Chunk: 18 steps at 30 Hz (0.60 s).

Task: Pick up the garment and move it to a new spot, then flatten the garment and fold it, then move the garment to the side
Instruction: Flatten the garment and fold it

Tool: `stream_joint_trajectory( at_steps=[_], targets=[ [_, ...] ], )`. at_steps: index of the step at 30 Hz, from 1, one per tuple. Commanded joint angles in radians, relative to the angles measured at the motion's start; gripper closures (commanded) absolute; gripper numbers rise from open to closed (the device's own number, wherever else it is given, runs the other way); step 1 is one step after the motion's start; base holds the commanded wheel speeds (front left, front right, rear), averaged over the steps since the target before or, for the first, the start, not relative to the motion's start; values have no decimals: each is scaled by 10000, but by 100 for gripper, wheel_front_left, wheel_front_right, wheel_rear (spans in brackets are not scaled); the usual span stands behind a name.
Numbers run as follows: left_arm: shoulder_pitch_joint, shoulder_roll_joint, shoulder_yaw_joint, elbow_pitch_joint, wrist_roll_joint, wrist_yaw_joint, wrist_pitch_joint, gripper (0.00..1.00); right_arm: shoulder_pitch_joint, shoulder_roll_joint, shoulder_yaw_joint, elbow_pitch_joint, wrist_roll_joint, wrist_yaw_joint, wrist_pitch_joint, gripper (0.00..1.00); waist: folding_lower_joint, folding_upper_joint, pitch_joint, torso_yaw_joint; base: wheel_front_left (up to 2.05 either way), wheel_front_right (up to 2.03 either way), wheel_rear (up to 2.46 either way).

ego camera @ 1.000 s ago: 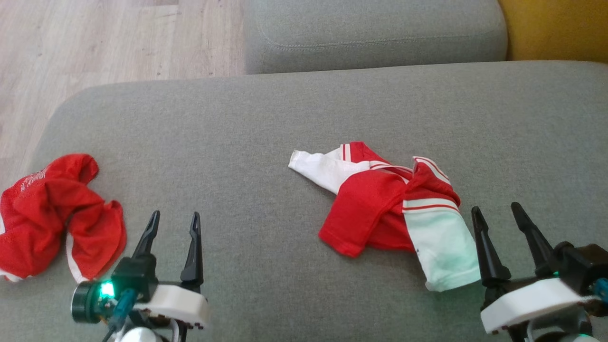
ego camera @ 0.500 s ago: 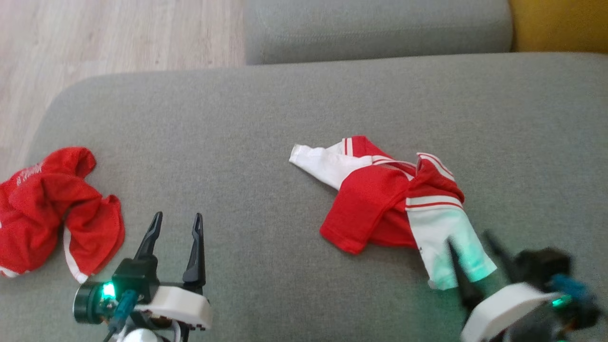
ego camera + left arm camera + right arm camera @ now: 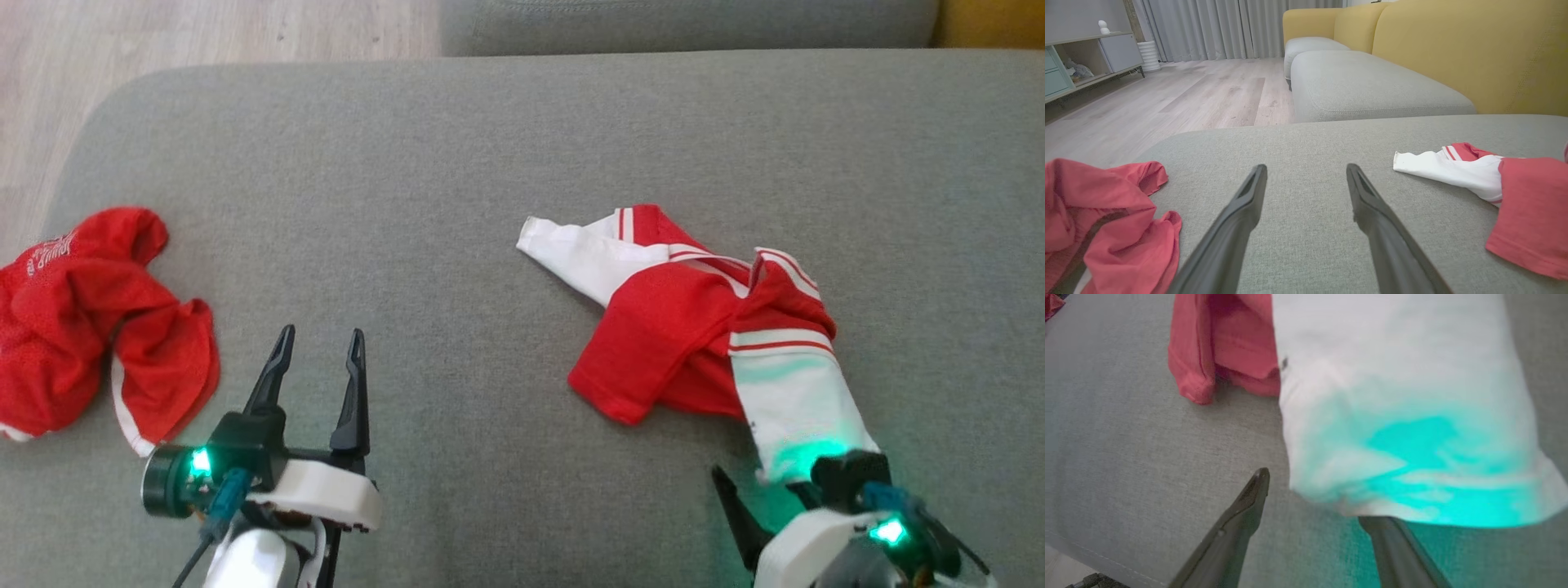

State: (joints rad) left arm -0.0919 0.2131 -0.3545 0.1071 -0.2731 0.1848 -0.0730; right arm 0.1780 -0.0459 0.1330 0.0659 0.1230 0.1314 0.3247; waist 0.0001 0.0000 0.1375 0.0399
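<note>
Head view: the right hand (image 3: 763,482) has swung in to the near white sleeve of the garment (image 3: 694,327).
Its jaws stand wide, one finger hidden beneath the hem, nothing gripped; the pick-up seems next. The garment lies crumpled right of centre on the sofa seat (image 3: 490,147). The left hand (image 3: 321,335) is wide and unmoved. White lettering on the red cloth (image 3: 82,327) at far left is unreadable.

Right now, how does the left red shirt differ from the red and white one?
The left shirt is nearly all red; the right shirt has big white parts. The left shirt is bunched up; the right shirt sprawls, one white sleeve stretched out. Both lie unfolded on the grey cushion.
</note>
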Motion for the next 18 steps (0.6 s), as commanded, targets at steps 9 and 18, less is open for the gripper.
stream_joint_trajectory(
  at_steps=[9, 18],
  targets=[
    [-561, 78, 310, -94, -85, 56, -172, 0, -506, -124, 114, -646, -42, -7, -358, 0, -1, 0, 99, 26, 0, 0, 0],
    [-545, 73, 240, 74, -176, 48, -242, 0, -226, -60, -329, -1419, 63, -7, -291, 100, -1, 0, -29, -21, 0, 0, 0]
  ],
)
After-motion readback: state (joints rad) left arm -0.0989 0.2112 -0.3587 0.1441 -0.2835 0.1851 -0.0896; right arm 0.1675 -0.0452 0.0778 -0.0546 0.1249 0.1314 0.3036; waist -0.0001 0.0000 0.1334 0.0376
